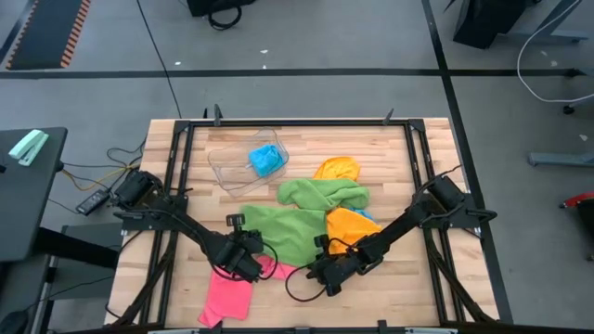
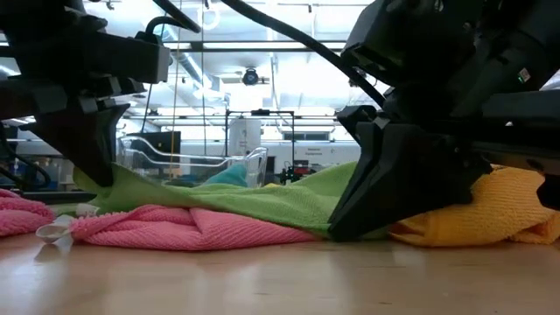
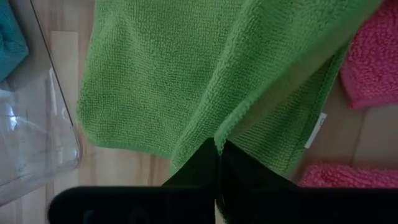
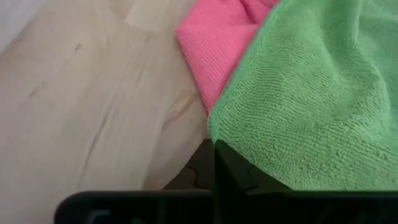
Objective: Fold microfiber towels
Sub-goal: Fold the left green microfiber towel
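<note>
Both grippers clamped on green towel (image 1: 283, 232): left gripper (image 1: 249, 264), right gripper (image 1: 320, 271). Risk: pink towel (image 1: 230, 295) beneath got dragged; thin pinch might slip.

Landmark: the clear plastic tub (image 1: 243, 163) at the table's far side. Nearer than it, a heap of green (image 1: 295, 230), orange (image 1: 351, 225) and pink microfiber towels (image 1: 229, 295) blocks the table's middle. Bare wooden tabletop (image 1: 422, 288) lies beyond the heap's right edge.
</note>
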### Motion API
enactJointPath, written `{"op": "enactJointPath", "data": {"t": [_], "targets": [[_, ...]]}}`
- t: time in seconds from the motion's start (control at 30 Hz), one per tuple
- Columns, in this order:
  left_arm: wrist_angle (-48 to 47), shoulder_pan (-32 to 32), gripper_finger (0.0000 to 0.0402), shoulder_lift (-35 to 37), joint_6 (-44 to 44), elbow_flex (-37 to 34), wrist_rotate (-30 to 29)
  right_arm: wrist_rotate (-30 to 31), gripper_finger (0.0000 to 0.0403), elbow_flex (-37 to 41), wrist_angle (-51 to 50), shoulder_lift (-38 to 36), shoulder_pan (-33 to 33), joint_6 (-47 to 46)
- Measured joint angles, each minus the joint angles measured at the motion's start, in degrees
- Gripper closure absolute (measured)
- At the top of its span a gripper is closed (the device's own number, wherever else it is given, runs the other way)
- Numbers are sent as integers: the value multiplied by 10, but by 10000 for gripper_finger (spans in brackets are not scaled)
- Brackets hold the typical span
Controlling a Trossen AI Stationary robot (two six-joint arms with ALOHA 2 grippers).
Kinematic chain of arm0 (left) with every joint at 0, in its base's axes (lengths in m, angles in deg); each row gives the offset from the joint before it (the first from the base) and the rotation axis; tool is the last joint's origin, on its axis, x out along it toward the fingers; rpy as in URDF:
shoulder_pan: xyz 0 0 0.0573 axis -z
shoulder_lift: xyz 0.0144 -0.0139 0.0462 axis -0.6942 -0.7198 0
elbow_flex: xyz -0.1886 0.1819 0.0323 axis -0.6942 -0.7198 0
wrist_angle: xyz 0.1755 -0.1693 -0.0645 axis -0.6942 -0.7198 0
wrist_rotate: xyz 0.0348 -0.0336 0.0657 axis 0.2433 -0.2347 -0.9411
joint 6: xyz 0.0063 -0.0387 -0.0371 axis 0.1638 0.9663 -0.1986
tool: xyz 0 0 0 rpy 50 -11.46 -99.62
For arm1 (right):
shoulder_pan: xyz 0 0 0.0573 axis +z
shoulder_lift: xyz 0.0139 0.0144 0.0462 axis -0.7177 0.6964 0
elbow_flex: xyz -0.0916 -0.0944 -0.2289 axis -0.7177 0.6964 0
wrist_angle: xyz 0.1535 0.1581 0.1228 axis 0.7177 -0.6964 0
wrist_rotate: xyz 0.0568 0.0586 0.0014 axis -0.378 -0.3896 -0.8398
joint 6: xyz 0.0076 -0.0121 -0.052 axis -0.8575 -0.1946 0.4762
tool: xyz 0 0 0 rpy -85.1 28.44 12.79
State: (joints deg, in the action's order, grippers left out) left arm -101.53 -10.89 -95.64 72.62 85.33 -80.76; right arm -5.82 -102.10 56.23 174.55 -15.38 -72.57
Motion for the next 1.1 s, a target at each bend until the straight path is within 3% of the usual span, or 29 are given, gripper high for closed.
{"op": "enactJointPath", "data": {"t": [0.17,0.4,0.53,0.87,1.1], "targets": [[0,3,393,2,-2,0,0,1,400,1,-35,-35,-1,2],[-4,3,372,46,-2,0,0,8,401,0,-75,-101,-6,23],[-21,-3,387,79,0,0,-26,15,401,0,-104,-128,-23,47],[-115,-68,374,102,-12,0,-50,61,402,0,-164,-198,-90,145],[-149,-134,394,102,-84,0,-67,62,402,0,-197,-251,-155,209]]}}
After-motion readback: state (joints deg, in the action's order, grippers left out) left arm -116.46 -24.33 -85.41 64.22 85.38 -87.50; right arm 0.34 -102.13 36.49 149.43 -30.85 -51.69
